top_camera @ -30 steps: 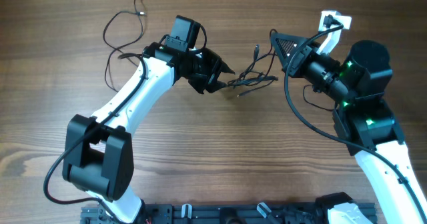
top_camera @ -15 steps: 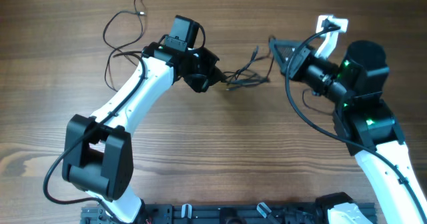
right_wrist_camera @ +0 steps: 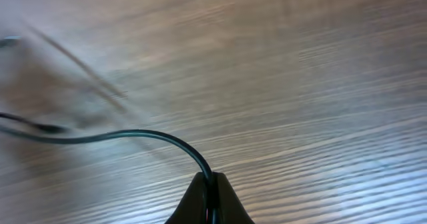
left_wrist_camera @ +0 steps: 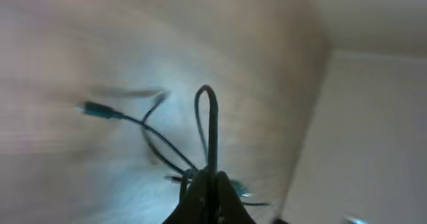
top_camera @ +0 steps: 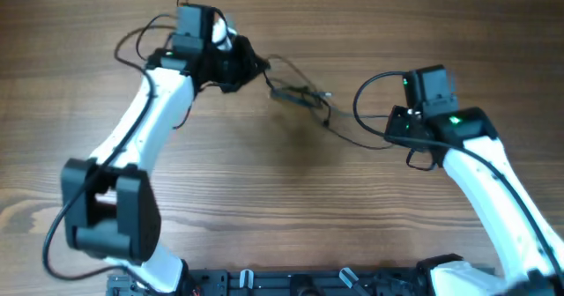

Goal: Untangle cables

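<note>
Two hands are clenched on the cables [top_camera: 300,93]: your left hand [left_wrist_camera: 210,176] pinches a loop, your right hand [right_wrist_camera: 210,181] one strand, the snarl stretched between them over the desk [top_camera: 264,208]. Pull wider and the knot may cinch, or a strand slip out.

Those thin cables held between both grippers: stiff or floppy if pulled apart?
Probably floppy: the cables bend in loose loops between the left gripper and the right gripper. Likely light, since thin strands are simply pinched in shut jaws. Their tangled middle may tighten rather than slip loose when pulled.
</note>
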You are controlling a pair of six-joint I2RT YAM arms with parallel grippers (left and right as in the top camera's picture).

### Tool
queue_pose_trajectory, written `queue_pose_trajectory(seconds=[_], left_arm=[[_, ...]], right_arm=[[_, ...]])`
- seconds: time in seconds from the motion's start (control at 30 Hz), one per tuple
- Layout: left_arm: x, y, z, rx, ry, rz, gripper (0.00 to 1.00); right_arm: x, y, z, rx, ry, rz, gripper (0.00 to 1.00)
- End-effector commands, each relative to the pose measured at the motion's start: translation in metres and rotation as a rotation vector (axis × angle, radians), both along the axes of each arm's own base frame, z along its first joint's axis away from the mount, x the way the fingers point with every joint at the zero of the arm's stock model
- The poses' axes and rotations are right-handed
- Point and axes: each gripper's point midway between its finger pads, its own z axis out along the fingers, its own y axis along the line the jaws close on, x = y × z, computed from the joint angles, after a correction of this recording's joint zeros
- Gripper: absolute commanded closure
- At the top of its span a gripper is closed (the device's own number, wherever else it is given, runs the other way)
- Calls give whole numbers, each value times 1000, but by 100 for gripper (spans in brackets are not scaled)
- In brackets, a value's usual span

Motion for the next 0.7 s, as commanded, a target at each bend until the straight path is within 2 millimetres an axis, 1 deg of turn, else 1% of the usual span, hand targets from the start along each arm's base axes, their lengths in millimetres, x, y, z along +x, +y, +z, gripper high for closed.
queue_pose_trajectory(seconds=[0.0, 0.07, 0.1, 0.13, 0.2, 0.27, 0.3, 0.33, 0.37, 0.4, 0.43, 0.47, 0.53, 0.63, 0.67], left_arm=[[6, 20, 115, -63, -331, 3, 96], [2, 39, 165, -66, -486, 50, 96], [-1, 50, 186, -59, -551, 81, 96], [-5, 66, 208, -40, -618, 132, 96], [-14, 99, 238, 18, -703, 257, 96], [-22, 127, 255, 67, -744, 360, 96], [-26, 141, 258, 95, -745, 414, 96], [-30, 161, 256, 138, -722, 489, 96], [-32, 170, 252, 157, -704, 519, 96], [-34, 179, 246, 173, -672, 554, 96], [-35, 191, 236, 180, -613, 610, 96], [-37, 198, 228, 186, -570, 645, 96], [-43, 207, 211, 212, -497, 669, 96], [-45, 212, 206, 228, -477, 686, 96], [-45, 211, 205, 228, -469, 683, 96]], right_arm=[[2, -17, -23, -116, 79, -5, 96], [1, -21, -37, -152, 126, -10, 96], [0, -22, -43, -159, 146, -10, 96], [0, -22, -47, -163, 160, -9, 96], [0, -24, -50, -175, 170, -12, 96], [1, -33, -47, -229, 159, -29, 96], [2, -37, -46, -247, 155, -35, 96], [3, -44, -44, -269, 148, -56, 96], [4, -51, -43, -278, 137, -96, 96], [6, -57, -42, -277, 126, -131, 96], [8, -63, -42, -270, 117, -162, 96], [9, -69, -42, -267, 112, -182, 95], [9, -83, -43, -232, 115, -239, 95], [10, -96, -44, -205, 110, -289, 95], [10, -96, -45, -180, 109, -295, 94]])
